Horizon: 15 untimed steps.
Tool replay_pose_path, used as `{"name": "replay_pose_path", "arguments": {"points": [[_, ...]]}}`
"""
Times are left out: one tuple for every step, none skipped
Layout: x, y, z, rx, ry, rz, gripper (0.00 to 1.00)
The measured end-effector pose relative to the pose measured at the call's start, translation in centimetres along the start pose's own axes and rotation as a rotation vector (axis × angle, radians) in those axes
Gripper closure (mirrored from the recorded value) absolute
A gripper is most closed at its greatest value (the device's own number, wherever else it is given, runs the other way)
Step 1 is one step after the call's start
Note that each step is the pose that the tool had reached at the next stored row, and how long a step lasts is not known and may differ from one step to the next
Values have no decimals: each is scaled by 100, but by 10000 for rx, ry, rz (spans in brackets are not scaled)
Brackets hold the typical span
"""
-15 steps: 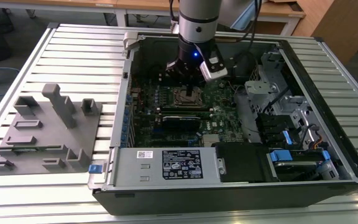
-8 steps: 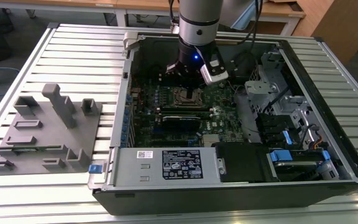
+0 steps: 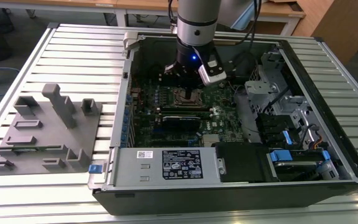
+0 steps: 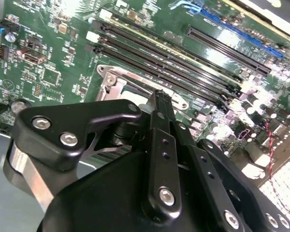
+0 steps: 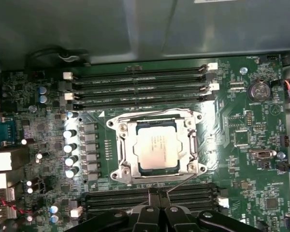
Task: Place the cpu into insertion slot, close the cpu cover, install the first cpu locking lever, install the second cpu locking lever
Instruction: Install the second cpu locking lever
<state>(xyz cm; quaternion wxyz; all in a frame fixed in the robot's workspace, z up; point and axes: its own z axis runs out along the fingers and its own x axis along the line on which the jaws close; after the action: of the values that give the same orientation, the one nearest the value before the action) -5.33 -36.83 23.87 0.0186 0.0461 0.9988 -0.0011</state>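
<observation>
Right now the chip [image 5: 157,149] sits flat in the socket [image 5: 124,153] on the green motherboard [image 5: 246,193], with the silvery cover frame [image 5: 157,126] folded down around it so its dull grey metal top shows through the square cut-out. A thin wire lever [image 5: 180,182] runs slantwise along the socket's edge nearest the claw [image 5: 157,197], which in the first wrist view hangs just beside that edge, its black fingers [image 5: 153,199] drawn together at the tips, clenched, with nothing visibly held between them. In the second wrist view the claw [image 4: 159,99] covers most of the socket, its tips pointing down at the silvery frame. In the exterior view the arm [image 3: 196,28] stands straight above the socket [image 3: 187,98] inside the open computer case [image 3: 229,191], which lies on a slatted metal desk [image 3: 73,51]. Faint print marks the chip's top, too small to read. A white label [image 3: 185,164] with dark print lies on the grey power supply box. A grey holder block [image 3: 45,128] rests on the desk, well apart from the case at the exterior view's left.
</observation>
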Motion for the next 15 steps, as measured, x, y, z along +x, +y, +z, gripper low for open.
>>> {"name": "replay_pose_path", "arguments": {"points": [[18,-1,0,-1,-6,0,89],[34,-3,-1,-2,-10,0,89],[50,-5,-2,-2,-13,0,89],[65,-8,-2,-2,-17,0,89],[79,-10,-3,-3,-19,0,89],[92,-11,-3,-3,-21,0,89],[104,-12,-2,-5,-23,0,89],[116,-14,-1,-5,-23,0,89],[128,-15,2,-5,-24,1,89],[140,-17,5,-4,-24,0,89],[151,-19,8,-3,-25,0,89],[162,-22,13,-4,-26,0,89],[173,-24,19,-4,-27,0,89],[182,-27,25,-3,-28,0,89],[192,-31,33,-3,-29,0,89]]}}
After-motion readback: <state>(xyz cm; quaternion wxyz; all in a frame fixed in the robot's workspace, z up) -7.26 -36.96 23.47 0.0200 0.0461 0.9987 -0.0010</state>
